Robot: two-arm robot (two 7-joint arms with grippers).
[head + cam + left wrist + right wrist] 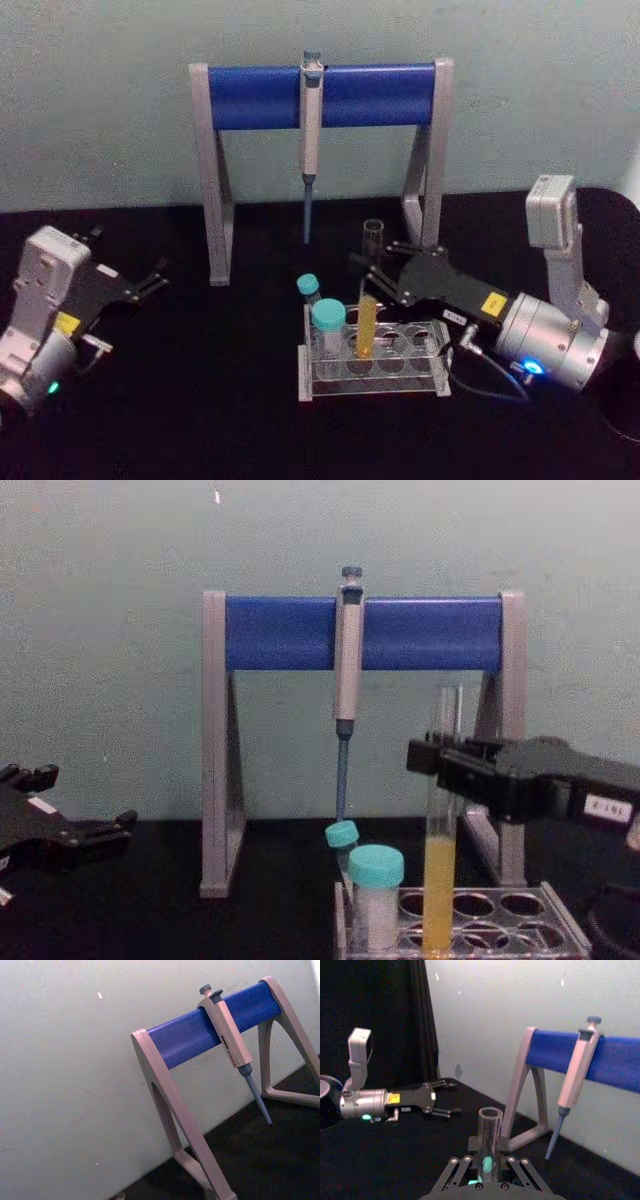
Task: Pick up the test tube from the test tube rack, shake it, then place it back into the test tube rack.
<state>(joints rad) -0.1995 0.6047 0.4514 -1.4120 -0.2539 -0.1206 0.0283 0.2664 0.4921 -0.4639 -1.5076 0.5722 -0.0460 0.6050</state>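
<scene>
**Ana:** What lay behind it all?

**Ben:** A pale wall (100, 100), with a black worktop (200, 400) below it. The biggest thing was the pipette stand (320, 95), at the middle of the rear edge.

**Ana:** And the arms?

**Ben:** The left end effector (155, 278) was parked near the left edge with its fingers spread apart and nothing in them. The right end effector (378, 272) reached in from the right edge, with the upper, empty part of the test tube (368, 325) between its jaws. It was clamped on the glass.

**Ana:** Where was the tube itself?

**Ben:** It stood upright in the test tube rack (440, 385), which sat toward the front edge, just right of the middle. Its yellow-filled lower end was down in a hole. A grey pipette (311, 130) hung from the stand's blue bar behind. Two teal-capped vials, a larger one (328, 318) and a smaller one (307, 285), were at the rack's left end.

**Ana:** So how far along was the job?

**Ben:** The tube was just starting to be lifted. I judged this to be the start of the lift, just after the grasp. The rest of the lift, the shake and the return were all left to do.
</scene>
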